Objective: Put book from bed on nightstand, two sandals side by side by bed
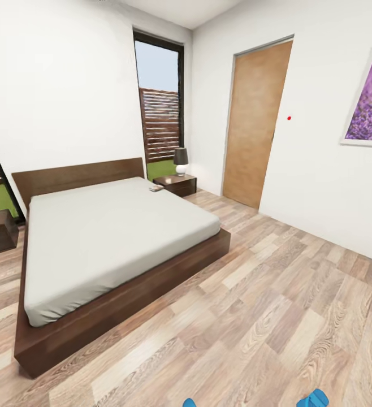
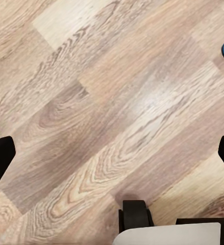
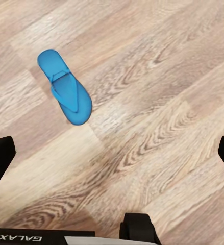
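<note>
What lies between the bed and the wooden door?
In the head view, only bare plank floor runs between the bed and the door; the nightstand with its lamp stands off by the window.

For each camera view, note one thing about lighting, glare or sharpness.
Head view: even, soft light; the book is too small to read. Left wrist view: a pale glare patch on the floor. Right wrist view: the sandal is sharp, casting little shadow.

Book [image 1: 156, 188] on bed [image 1: 107, 237]; nightstand [image 1: 176, 183] just beyond.
</note>
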